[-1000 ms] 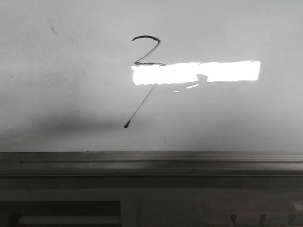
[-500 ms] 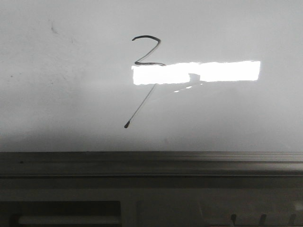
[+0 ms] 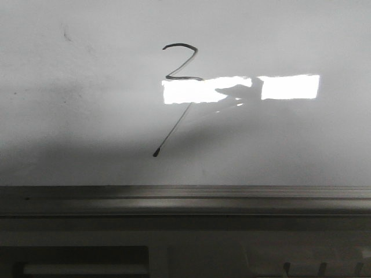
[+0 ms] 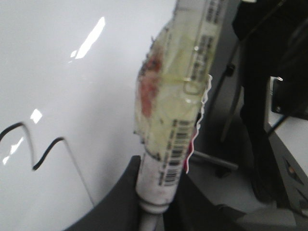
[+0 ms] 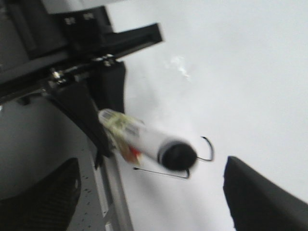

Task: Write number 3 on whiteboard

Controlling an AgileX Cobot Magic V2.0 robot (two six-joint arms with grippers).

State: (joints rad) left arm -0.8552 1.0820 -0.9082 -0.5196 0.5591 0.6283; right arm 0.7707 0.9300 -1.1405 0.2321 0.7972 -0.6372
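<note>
Glossy whiteboard (image 3: 87, 116) carries the number 3 (image 3: 181, 62) upper centre; left hand (image 4: 154, 202) grips a marker (image 4: 178, 96) angled beside it; right hand's (image 5: 144, 192) fingers spread apart.

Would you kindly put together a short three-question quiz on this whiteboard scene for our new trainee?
1. True or false: the thin black hand-drawn number 3 is already on the glossy pale whiteboard.
2. Which gripper holds the taped, barcode-labelled white marker? A) left B) right C) neither
3. Fill in: in the front view, the figure's faint diagonal tail ends in a small dark ____.

Key
1. True.
2. A: the left gripper clamps the marker's lower end; the right gripper stands open and holds nothing.
3. Dot, above the ridged grey metal edge rail.
</note>
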